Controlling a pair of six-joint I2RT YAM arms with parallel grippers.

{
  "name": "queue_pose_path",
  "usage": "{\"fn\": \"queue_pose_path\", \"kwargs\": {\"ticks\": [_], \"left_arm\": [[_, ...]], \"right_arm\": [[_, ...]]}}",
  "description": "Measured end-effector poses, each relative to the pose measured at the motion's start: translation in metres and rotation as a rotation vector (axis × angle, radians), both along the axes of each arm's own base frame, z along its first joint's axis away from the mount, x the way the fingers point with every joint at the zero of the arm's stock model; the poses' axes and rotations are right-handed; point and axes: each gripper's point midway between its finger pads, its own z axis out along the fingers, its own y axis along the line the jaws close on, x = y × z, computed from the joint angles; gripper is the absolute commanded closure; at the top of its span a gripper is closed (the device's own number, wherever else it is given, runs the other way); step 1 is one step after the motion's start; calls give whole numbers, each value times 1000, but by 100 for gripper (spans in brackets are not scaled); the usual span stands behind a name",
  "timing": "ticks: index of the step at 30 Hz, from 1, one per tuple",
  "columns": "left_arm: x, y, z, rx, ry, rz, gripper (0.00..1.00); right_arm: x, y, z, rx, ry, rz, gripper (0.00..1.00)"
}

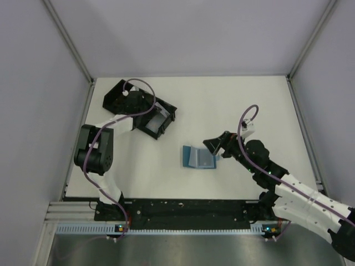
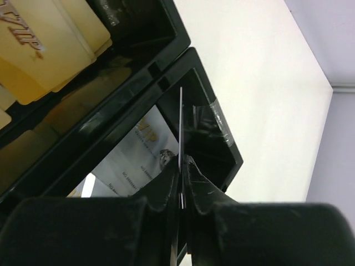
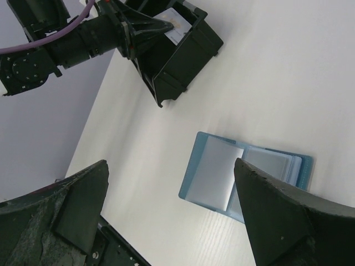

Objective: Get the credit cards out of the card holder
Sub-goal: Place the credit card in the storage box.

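Left tool (image 2: 182, 166) clamps one card (image 2: 181, 124) edge-on over the black tray (image 2: 166, 77); a grey card (image 2: 138, 158) lies inside. My right tool (image 1: 213, 145), fingers apart, hovers by the card holder (image 1: 198, 157), open mid-tabletop (image 1: 233, 105); leftovers unclear.

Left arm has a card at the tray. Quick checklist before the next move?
1. Left gripper shut on the card: ok, held edge-on.
2. Card lined up with a black tray compartment: ok, it is at the end one, where another card lies flat.
3. Right gripper open: ok, it hovers by the card holder.
4. Card holder open flat on the table: ok.
5. Cards left in the holder: cannot tell, only pale panels show.
6. Arms apart: ok, one at the tray and one at the holder.
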Motion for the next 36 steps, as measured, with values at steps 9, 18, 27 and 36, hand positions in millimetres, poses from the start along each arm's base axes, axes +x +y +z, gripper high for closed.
{"fn": "queue_pose_path", "kwargs": {"ticks": [9,18,27,36], "left_arm": [[4,-5,-2,-14,47,-10,20],[-22,11,4,58,87,14,6],[-68,14,84,133,-83,-55,12],[-176,-78,122,139,-228,-434,18]], "right_arm": [[-2,-2,-2,-5,6,0,7],[-6,-6,0,-6,6,-1,7],[-6,-18,-25,-131,52,-30,11],[0,-19,-50,-273,144,-25,21]]}}
